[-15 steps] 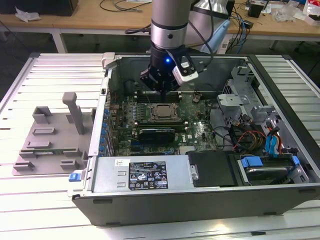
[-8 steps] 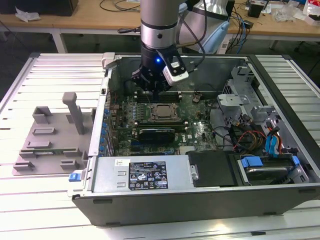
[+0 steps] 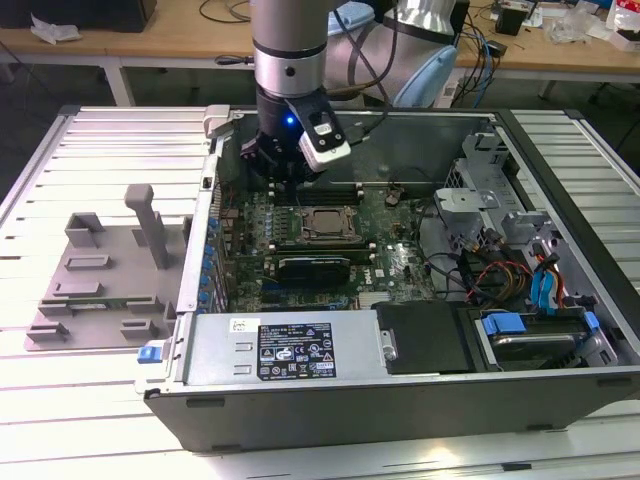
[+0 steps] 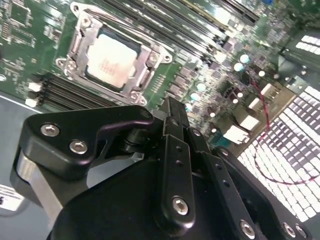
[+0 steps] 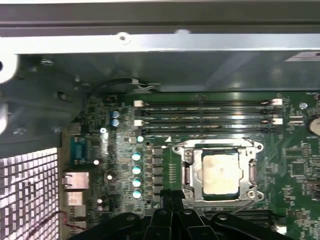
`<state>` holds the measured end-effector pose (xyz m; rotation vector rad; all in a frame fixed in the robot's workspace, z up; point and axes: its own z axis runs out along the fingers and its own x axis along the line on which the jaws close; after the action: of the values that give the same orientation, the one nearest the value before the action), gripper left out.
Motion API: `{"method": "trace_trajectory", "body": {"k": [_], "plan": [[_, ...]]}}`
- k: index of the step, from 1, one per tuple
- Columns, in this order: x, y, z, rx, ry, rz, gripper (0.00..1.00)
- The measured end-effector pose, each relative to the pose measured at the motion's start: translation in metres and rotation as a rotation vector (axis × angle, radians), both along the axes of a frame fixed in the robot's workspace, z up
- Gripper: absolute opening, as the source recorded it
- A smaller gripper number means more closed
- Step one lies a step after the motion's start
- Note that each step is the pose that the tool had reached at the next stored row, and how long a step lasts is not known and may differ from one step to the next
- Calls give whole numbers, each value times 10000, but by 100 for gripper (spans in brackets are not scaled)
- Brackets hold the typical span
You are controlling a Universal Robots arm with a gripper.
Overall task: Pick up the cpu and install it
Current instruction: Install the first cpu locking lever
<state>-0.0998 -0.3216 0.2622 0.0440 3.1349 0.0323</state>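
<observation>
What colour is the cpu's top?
The cpu is silver-grey on top, best in the second wrist view.

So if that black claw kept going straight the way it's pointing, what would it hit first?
Probably the green circuit board, just beside the metal socket frame holding the silver square cpu. The claw seems aimed off the chip, though depth is unclear.

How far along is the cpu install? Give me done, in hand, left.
Done: the cpu lies flat inside the socket frame on the motherboard. In hand: nothing; the gripper is shut and empty, hanging above the motherboard beside the socket frame. Left: whether the socket frame is latched cannot be told.
</observation>
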Motion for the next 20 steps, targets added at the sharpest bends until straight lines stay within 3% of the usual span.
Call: {"method": "trace_trajectory", "body": {"k": [2, 6, 7, 9, 10, 14, 15, 16, 18, 19, 20], "plan": [[-66, 0, 0, 0, -11, 1, 11], [-78, 0, 0, 0, -12, 2, 11], [-79, -1, 1, 57, -13, 1, 11], [-79, -2, 0, 655, -39, 9, 11], [-82, -4, 0, 1016, -57, 9, 11], [-160, -4, -1, 1174, -106, 11, 11], [-171, -4, -1, 1408, -131, 12, 11], [-175, -4, -1, 1756, -155, 10, 11], [-175, -4, -2, 2024, -167, 10, 11], [-175, -6, -3, 2281, -175, 8, 11], [-175, -6, -10, 2404, -177, 7, 11]]}}
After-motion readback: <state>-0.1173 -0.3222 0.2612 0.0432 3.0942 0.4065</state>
